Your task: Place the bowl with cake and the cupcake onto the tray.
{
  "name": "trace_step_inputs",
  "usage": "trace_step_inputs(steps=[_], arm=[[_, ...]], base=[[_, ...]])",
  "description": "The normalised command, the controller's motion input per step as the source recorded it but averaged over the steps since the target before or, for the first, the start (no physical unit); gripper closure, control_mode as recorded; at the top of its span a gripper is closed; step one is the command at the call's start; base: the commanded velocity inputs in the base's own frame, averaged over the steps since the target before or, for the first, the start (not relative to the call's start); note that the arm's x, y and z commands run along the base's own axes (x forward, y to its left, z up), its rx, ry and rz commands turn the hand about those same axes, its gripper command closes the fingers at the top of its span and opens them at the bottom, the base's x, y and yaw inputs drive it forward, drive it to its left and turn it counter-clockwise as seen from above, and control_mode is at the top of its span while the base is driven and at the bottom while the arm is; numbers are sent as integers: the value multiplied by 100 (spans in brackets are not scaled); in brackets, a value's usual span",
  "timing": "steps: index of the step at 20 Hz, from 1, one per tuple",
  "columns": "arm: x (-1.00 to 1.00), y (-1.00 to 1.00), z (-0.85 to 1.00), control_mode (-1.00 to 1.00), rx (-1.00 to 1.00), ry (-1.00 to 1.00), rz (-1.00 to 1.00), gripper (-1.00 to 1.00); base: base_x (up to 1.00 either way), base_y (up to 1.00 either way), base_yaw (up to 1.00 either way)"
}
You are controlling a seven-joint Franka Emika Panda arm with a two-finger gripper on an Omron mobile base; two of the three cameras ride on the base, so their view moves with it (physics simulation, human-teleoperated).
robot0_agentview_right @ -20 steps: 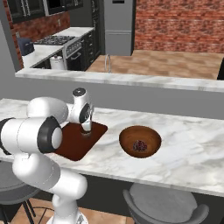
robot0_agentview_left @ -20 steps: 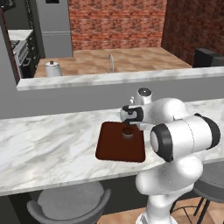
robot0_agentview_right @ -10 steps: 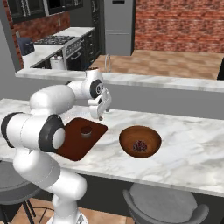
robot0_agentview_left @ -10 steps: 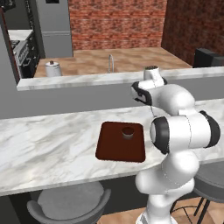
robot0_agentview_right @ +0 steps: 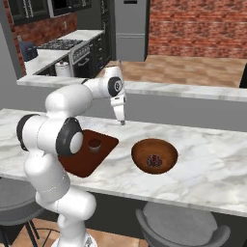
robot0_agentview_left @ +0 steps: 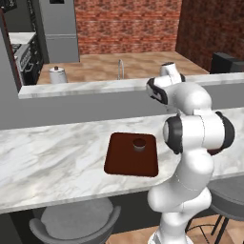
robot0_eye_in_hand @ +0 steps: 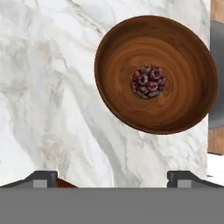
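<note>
The cupcake (robot0_agentview_right: 94,144) sits alone on the maroon tray (robot0_agentview_right: 77,161), near its far edge; from the left base view the cupcake (robot0_agentview_left: 139,143) and tray (robot0_agentview_left: 128,162) lie just left of the arm. To the tray's right rests the orange-brown bowl (robot0_agentview_right: 144,150) with its reddish cake piece (robot0_agentview_right: 154,160). My gripper (robot0_agentview_right: 122,120) hangs open above the marble between tray and bowl, toward the back wall, holding nothing. In the hand view the bowl (robot0_eye_in_hand: 127,57) and cake (robot0_eye_in_hand: 148,81) lie ahead of the wide-apart fingertips (robot0_eye_in_hand: 43,177).
A raised grey ledge (robot0_agentview_right: 193,91) runs behind the marble counter (robot0_agentview_right: 212,164). A white kettle (robot0_agentview_left: 57,75) and a faucet (robot0_agentview_left: 119,69) stand on the far counter. Grey stools (robot0_agentview_left: 76,224) (robot0_agentview_right: 181,224) stand under the counter's front edge.
A second ago my gripper was down at the cupcake on the tray. It has let go, risen, and swung right toward the bowl. The cupcake stays on the tray.
</note>
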Motion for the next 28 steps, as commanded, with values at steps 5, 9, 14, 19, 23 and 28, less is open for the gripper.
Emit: trace_step_inputs(steps=[5,9,14,19,23,28], arm=[[-26,-8,-4,-100,0,4,63,-100],[-33,0,-27,-100,0,8,71,-100],[-16,-9,-23,-100,0,6,65,-100],[4,-35,-18,-100,0,4,47,-100],[15,-18,-20,-100,-2,14,38,-100],[-7,3,-25,-100,-4,12,19,-100]], base=[[0,0,0],[0,0,0],[0,0,0],[0,0,0],[0,0,0],[0,0,0]])
